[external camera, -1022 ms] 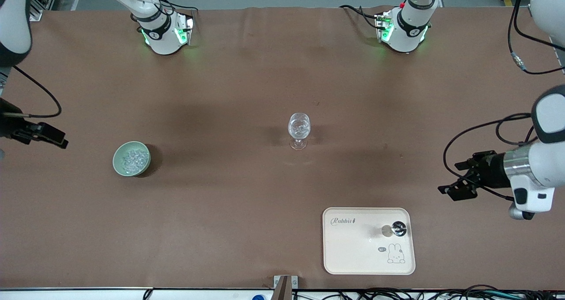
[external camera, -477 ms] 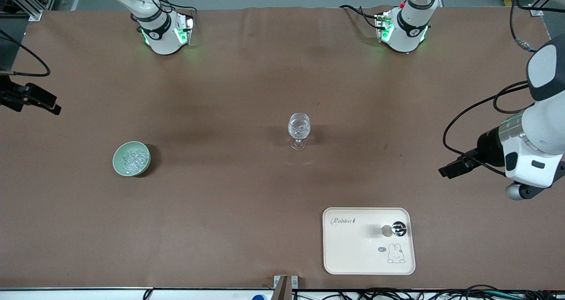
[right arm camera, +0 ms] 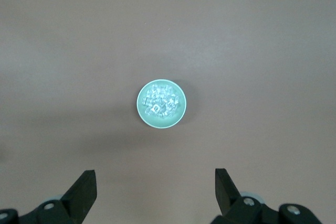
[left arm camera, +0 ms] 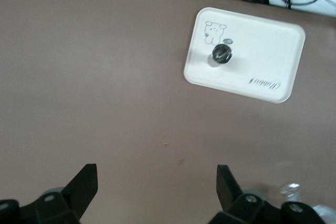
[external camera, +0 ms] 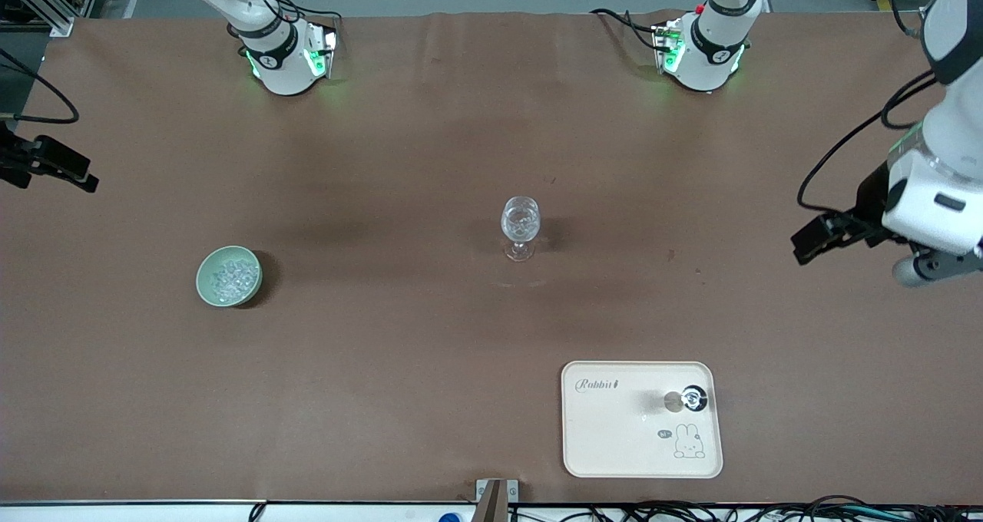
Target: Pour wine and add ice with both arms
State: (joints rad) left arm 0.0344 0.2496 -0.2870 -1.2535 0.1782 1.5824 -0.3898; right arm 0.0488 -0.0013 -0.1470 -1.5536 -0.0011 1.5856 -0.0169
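Tray (external camera: 614, 445): lay nearest the front camera, toward the left arm's end of the desk (external camera: 399, 368), printed with a rabbit and the word "Rabbit".
Bottle (external camera: 693, 398): stood upright on the tray, seen from above as a dark round top; it also showed in the left wrist view (left arm camera: 221, 54).
Bowl (external camera: 229, 276): pale green, farther from the camera than the tray, toward the right arm's end, sitting on the desk.
Ice (external camera: 229, 278): a heap of small clear lumps inside the bowl; the right wrist view showed it from straight above (right arm camera: 162, 102).
Glass (external camera: 520, 226): stemmed, upright near the middle of the desk, a little farther than the bowl, with clear glinting bits in its bowl.
Left hand (external camera: 820, 236): up in the air over the desk's edge at the left arm's end, fingers (left arm camera: 84, 184) spread wide apart, holding nothing.
Right hand (external camera: 54, 167): up in the air over the edge at the right arm's end, fingers (right arm camera: 83, 190) spread wide apart, holding nothing.
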